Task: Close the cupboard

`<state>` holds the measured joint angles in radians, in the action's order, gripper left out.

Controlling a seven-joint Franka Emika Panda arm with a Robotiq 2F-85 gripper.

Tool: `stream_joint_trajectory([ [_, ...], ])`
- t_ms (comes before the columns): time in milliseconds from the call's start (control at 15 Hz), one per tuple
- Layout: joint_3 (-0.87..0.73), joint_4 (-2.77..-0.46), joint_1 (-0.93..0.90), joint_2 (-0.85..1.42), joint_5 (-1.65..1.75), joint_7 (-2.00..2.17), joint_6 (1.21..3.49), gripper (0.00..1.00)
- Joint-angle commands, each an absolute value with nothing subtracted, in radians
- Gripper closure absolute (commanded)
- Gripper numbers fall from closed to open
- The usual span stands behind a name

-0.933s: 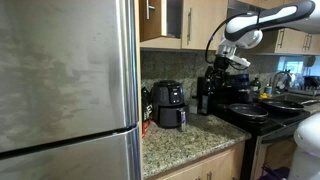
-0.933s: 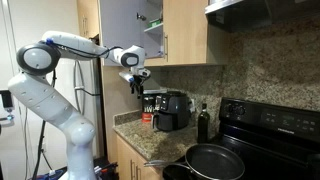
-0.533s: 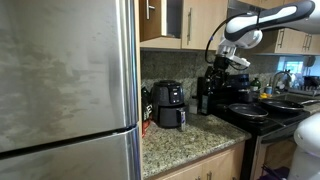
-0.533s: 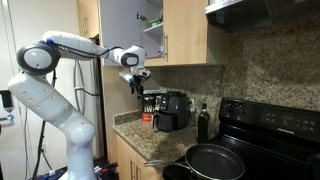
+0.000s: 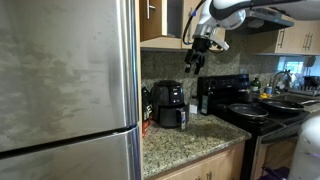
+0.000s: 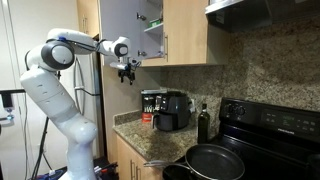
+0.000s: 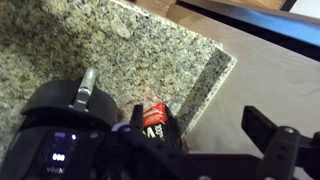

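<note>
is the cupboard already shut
No, one door of the cupboard stands swung open, leaving its shelves in view.

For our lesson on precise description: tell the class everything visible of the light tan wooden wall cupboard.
The light tan wooden wall cupboard hangs above the speckled granite counter. Two flat doors, slim silver bar handles. One door stands swung open, showing shelves; the other is shut. The tool hangs below the open door, seemingly not touching.

The white arm's black pincer (image 6: 127, 75) has risen and swung away from the stove. The light tan wood cupboard (image 6: 185, 30) now hangs just above it.
</note>
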<state>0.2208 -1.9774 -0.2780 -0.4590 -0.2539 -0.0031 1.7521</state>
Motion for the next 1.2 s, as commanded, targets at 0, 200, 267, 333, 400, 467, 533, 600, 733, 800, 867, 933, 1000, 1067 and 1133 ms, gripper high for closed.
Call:
stream_joint_trajectory([
  [0,0.249,-1.749,-0.306,-0.449,-0.203,-0.083,1.587,0.0],
  [200,0.267,-1.574,-0.337,-0.475,-0.187,-0.158,1.458,0.0],
  [267,0.278,-1.512,-0.346,-0.477,-0.184,-0.178,1.426,0.0],
  [333,0.288,-1.463,-0.357,-0.49,-0.186,-0.196,1.401,0.0],
  [400,0.288,-1.444,-0.368,-0.534,-0.191,-0.222,1.384,0.0],
  [467,0.309,-1.388,-0.373,-0.54,-0.186,-0.224,1.381,0.0],
  [533,0.335,-1.336,-0.375,-0.547,-0.182,-0.218,1.391,0.0],
  [600,0.367,-1.277,-0.374,-0.546,-0.165,-0.22,1.381,0.0],
  [733,0.342,-1.349,-0.365,-0.58,-0.2,-0.187,1.412,0.0],
  [800,0.344,-1.354,-0.364,-0.592,-0.2,-0.183,1.412,0.0],
  [867,0.341,-1.361,-0.364,-0.592,-0.2,-0.183,1.412,0.0],
  [933,0.336,-1.366,-0.363,-0.584,-0.2,-0.184,1.412,0.0],
  [1000,0.335,-1.367,-0.363,-0.573,-0.2,-0.184,1.412,0.0],
  [1067,0.34,-1.376,-0.377,-0.553,-0.23,-0.185,1.444,0.0],
  [1133,0.344,-1.389,-0.39,-0.547,-0.267,-0.186,1.502,0.0],
])
